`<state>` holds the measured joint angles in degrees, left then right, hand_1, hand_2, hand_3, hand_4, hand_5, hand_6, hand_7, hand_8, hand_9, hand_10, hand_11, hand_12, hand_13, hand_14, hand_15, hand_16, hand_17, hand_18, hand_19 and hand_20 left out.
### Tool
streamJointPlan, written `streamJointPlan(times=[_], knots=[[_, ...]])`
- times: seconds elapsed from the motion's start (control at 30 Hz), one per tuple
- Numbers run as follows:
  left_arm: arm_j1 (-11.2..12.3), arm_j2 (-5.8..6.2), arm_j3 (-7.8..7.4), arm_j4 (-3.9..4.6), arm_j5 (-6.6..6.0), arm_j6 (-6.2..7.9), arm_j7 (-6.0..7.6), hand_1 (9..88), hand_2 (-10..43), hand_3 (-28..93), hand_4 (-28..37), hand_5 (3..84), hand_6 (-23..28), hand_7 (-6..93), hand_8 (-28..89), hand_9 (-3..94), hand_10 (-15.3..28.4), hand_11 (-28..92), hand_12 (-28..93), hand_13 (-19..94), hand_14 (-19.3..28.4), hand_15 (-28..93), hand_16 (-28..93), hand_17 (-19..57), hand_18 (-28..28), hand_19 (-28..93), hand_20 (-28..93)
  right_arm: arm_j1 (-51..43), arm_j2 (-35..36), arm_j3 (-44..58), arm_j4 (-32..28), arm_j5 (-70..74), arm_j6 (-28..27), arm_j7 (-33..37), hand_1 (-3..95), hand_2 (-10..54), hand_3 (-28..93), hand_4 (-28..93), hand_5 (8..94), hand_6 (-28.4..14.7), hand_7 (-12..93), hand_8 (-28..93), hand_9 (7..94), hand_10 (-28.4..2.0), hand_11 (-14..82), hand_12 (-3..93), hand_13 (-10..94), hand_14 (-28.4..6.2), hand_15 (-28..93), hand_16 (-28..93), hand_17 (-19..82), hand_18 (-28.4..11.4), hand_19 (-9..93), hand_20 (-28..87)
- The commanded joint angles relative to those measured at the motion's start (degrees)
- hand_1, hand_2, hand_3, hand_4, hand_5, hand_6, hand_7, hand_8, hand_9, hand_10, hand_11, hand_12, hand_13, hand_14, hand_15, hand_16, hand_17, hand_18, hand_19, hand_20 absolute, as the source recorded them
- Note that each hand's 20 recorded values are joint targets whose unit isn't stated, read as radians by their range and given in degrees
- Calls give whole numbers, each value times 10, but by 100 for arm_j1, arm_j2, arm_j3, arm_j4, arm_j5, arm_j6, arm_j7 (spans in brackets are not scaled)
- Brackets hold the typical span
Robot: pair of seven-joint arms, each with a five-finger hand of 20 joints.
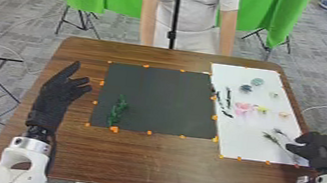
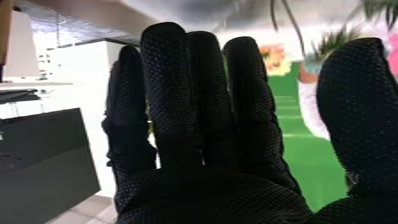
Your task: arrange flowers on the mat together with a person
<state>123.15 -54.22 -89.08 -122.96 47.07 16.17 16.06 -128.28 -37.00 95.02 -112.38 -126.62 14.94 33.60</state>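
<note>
Well, in the head view my left hand (image 1: pixel 52 98) hangs over the brown table (image 1: pixel 133 169), just beside the dark mat (image 1: pixel 164 97), fingers straight and thumb held out, with nothing in it. The green sprig (image 1: pixel 118 109) lies on that mat, near its corner closest to my left hand, its length running away from me. To the right is the white sheet (image 1: pixel 242 79), carrying the other pieces. Toward its far end sit the blue-green flowers (image 1: pixel 257 82); nearer its middle come the pink flower (image 1: pixel 244 108) and the yellow-green flower (image 1: pixel 261 110), side by side. Dark stems (image 1: pixel 228 97) lie along the edge facing the mat. My right hand (image 1: pixel 316 148) is over the sheet's near corner on the right, close to a tufted stem (image 1: pixel 271 138); whether it touches that stem I cannot tell.

In the right wrist view my right hand (image 2: pixel 218 192) is wide, fingers straight and close together, thumb well apart from them, and nothing gripped between. Past the fingers I see an orange-yellow bloom (image 2: pixel 274 58) and, fairly blurred, what looks like a green tuft (image 2: pixel 334 41).
</note>
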Motion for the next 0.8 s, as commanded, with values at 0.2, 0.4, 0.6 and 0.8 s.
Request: streamJointPlan(times=[0.2,0.4,0.6,0.8], knots=[[42,-7,-44,-6,-33,52,-58,238,37,792,-282,314,46,90,-78,334,185,271,105,220,244,535,-94,-77,230,457,118,378,194,-574,305,-806,-31,290,389,-89,712,-271,729,14,210,-55,722,-120,253,154,656,-106,595,135,294,-220,764,168],[58,33,-77,-14,-68,42,-52,239,37,794,-282,315,46,91,-79,334,185,270,104,220,244,534,-94,-77,230,457,119,528,252,-821,393,-1120,111,308,499,-95,636,-280,851,36,220,12,841,-92,295,180,747,-70,587,179,334,-201,792,168],[135,52,-127,-40,-55,49,-9,240,37,793,-280,315,46,91,-79,334,185,270,105,220,244,534,-94,-77,230,457,119,510,240,-552,57,-1185,298,452,512,-95,634,-282,865,43,217,21,867,-88,294,200,770,-64,590,190,344,-197,803,170],[293,88,-225,-93,-77,113,43,241,38,792,-279,315,46,91,-79,334,185,271,105,220,244,534,-94,-76,230,458,119,1009,309,-586,-705,-864,445,177,512,-95,647,-282,875,39,207,29,878,-91,294,209,779,-66,591,200,344,-201,817,171]])
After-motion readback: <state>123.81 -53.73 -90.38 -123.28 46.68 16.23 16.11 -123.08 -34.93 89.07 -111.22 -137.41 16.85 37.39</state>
